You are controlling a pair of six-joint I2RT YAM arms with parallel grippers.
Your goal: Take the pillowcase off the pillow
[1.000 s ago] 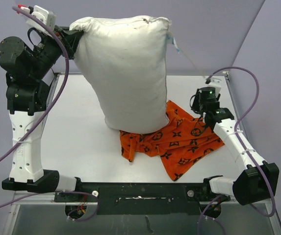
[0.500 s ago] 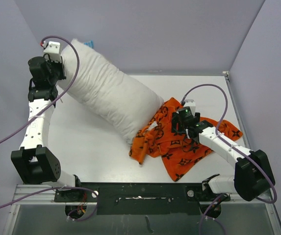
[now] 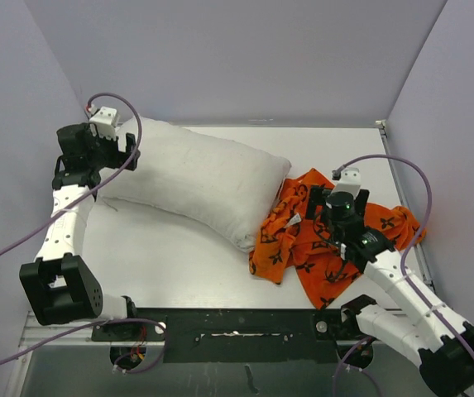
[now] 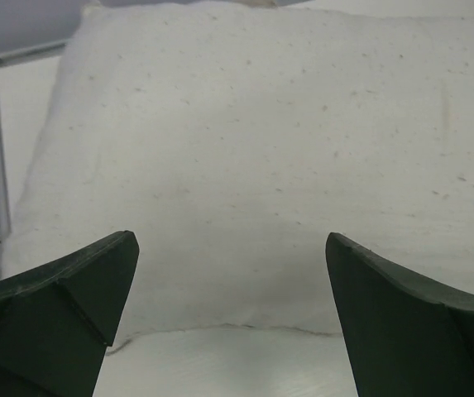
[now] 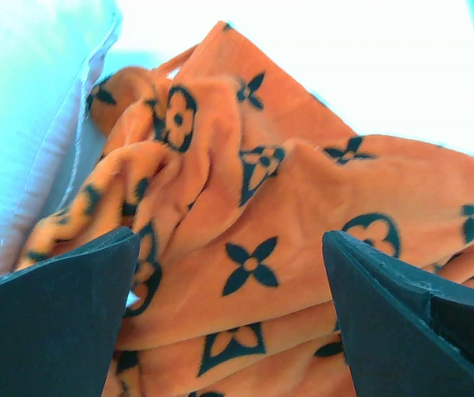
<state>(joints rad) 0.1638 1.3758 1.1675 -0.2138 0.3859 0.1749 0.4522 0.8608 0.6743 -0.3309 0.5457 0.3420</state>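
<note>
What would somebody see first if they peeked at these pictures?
The bright orange pillowcase with dark flowers and stars, crumpled on the right of the table, jumps out first. Next to it lies the big white pillow, bare, stretching toward the back left. Both grippers are open: the left gripper faces the pillow, the right gripper hovers over the pillowcase.

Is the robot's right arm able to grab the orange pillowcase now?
Probably yes. The right gripper hangs open right over the pillowcase, with nothing between them; the pillow lies off to the side.
</note>
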